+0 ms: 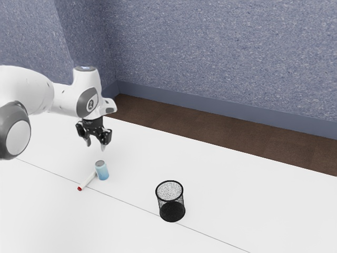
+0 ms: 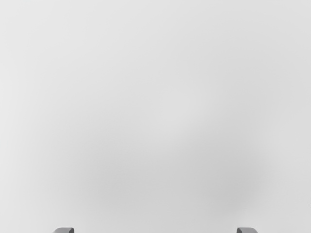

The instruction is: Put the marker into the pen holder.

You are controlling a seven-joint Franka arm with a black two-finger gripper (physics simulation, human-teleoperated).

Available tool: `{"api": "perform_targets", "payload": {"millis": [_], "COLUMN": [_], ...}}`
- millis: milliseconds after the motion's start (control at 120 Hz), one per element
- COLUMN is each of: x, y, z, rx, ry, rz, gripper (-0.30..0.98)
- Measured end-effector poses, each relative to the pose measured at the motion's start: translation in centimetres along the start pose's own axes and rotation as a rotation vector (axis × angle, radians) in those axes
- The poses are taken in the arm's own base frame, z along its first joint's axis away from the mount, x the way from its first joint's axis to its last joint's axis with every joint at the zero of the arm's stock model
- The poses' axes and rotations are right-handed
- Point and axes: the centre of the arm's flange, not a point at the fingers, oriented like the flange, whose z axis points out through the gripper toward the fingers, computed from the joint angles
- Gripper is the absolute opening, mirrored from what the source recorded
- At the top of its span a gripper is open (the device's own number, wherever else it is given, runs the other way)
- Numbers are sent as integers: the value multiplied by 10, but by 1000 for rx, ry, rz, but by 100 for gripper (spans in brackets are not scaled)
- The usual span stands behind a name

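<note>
My gripper hangs above the table with its two fingers spread and nothing between them. The wrist view has the gripper too, its fingertips wide apart at the lower edge over plain white surface. In the exterior view a white marker with a red end lies on the table, below the gripper and nearer the camera. Its far end is at the blue can, partly hidden by it. The pen holder, a black mesh cup, stands upright toward the exterior view's right of the marker.
A light blue can stands upright beside the marker, between it and the pen holder. The white table has a thin seam running across it. Beyond its far edge are a brown floor and a speckled blue-grey wall.
</note>
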Motion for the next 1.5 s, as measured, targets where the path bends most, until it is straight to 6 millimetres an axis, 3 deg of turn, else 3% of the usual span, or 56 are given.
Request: {"api": "perform_targets", "payload": {"millis": [83,200,358,700,800,983,1500], "x": [3,5,3,7,-8,-26,-46], "y": [3,6,7,23,24,21,27], "z": [15,20,33,28,37,35,48], "rx": [-11,-39,-61,-92,-101,-109,-118], "ry": [3,22,24,68,42,37,33], "rz": [6,6,6,42,45,51,68], "gripper": [41,39,29,17,16,15,11]}}
